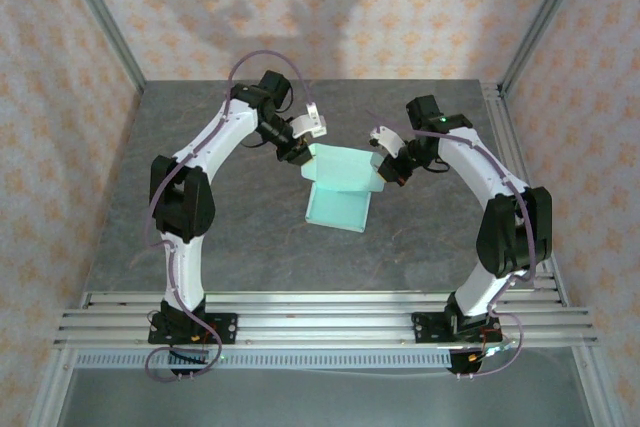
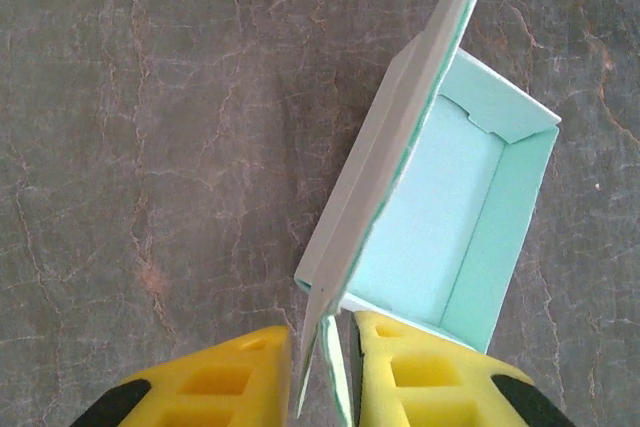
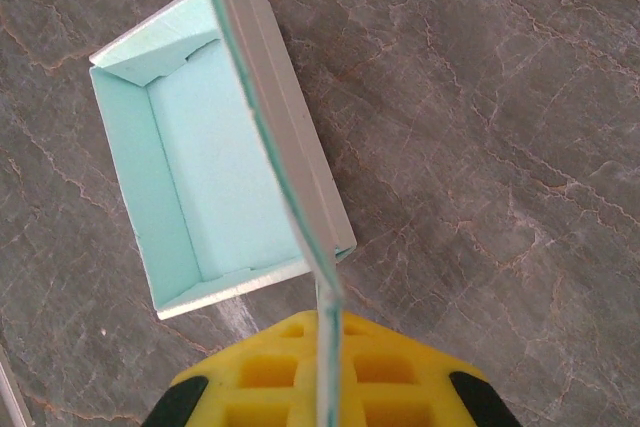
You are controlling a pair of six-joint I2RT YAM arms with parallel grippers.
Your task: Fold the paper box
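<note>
The paper box (image 1: pixel 340 187) is pale mint card, partly formed into an open tray (image 2: pixel 440 217) on the grey table, with a side wall standing up at each end. My left gripper (image 1: pixel 300 154) is at its left end. Its yellow fingers (image 2: pixel 322 332) stand narrowly open around the upright flap edges, with thin gaps on both sides. My right gripper (image 1: pixel 385 169) is at the box's right end. There its fingers (image 3: pixel 328 322) are shut on the thin upright card wall. The tray's inside (image 3: pixel 215 167) is bare, with a folded corner tab at the far end.
The box sits mid-table on a grey marbled surface (image 1: pixel 200 227). Aluminium rails (image 1: pixel 320 317) carrying the arm bases run along the near edge. Metal frame posts (image 1: pixel 100 17) and patterned walls close in the back and sides.
</note>
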